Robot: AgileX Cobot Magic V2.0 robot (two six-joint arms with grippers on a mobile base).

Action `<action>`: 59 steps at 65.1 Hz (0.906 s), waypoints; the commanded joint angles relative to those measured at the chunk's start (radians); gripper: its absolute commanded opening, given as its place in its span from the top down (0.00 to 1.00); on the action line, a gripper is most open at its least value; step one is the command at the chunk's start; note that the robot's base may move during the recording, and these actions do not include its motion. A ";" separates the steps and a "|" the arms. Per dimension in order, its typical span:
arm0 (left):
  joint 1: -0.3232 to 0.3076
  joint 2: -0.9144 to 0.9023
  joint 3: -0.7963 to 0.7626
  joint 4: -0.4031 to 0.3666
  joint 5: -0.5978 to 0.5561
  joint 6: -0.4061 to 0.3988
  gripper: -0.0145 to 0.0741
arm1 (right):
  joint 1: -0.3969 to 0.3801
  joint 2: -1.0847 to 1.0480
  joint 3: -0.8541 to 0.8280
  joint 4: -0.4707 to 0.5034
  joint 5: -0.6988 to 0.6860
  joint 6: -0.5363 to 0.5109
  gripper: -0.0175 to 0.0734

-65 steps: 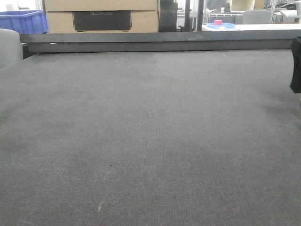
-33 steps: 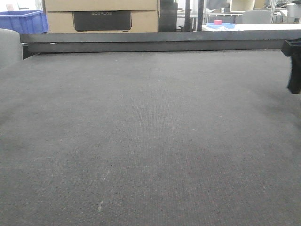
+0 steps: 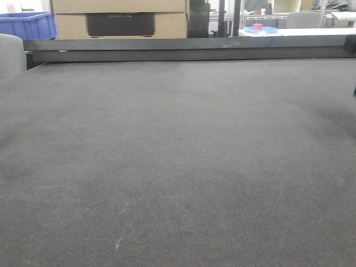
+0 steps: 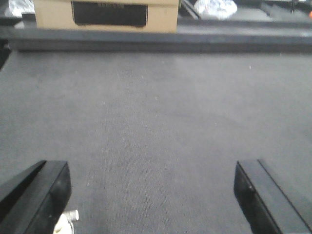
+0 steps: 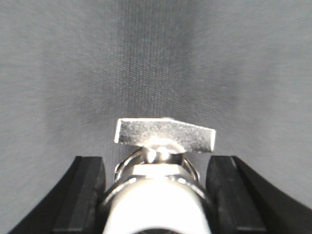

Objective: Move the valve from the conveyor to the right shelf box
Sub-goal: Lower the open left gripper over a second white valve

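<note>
**Front view:** The conveyor (image 3: 178, 167) is filling nearly the whole frame, with its dark rail (image 3: 183, 54) running across the top. A cardboard box (image 3: 119, 19) and a blue bin (image 3: 28, 25) are standing behind it at upper left, and a blue tray (image 3: 261, 30) at upper right. No valve is showing here, and only a dark sliver of the right gripper can be made out.

**Left wrist view:** The left gripper (image 4: 151, 170) is hanging over the belt with its jaws spread wide. Its black fingers (image 4: 46, 187) are sitting in the lower corners of the frame with a small white and silver item on the belt by the left one. The cardboard box is appearing again at upper left.

**Right wrist view:** The right gripper (image 5: 156, 165) is closing its jaws on the valve (image 5: 165, 135) at bottom centre. The dark fingers (image 5: 87, 195) are pressing on either side of the shiny rounded body, and the flat silver handle is pointing up the frame over the belt.

Only this last view is showing where the valve is. The front view is giving the surroundings, and the left wrist view is confirming that the left jaws are carrying nothing. The right shelf is showing in none of the views.

The hold looks risky. The jaws are bearing on smooth, curved metal, so the valve may twist or slide out during a quick swing. The projecting handle could also catch on a shelf rail or on the box wall during the lowering.
</note>
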 commanded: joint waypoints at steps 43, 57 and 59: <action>0.276 0.542 -0.483 0.016 0.642 0.118 0.18 | -0.001 -0.394 0.234 0.039 -0.125 -0.002 0.98; 0.276 0.720 -0.496 0.112 0.636 0.129 0.18 | -0.001 -0.394 0.234 0.045 -0.132 -0.002 0.98; 0.276 0.741 -0.496 0.131 0.629 0.129 0.18 | -0.001 -0.394 0.234 0.045 -0.134 -0.002 0.98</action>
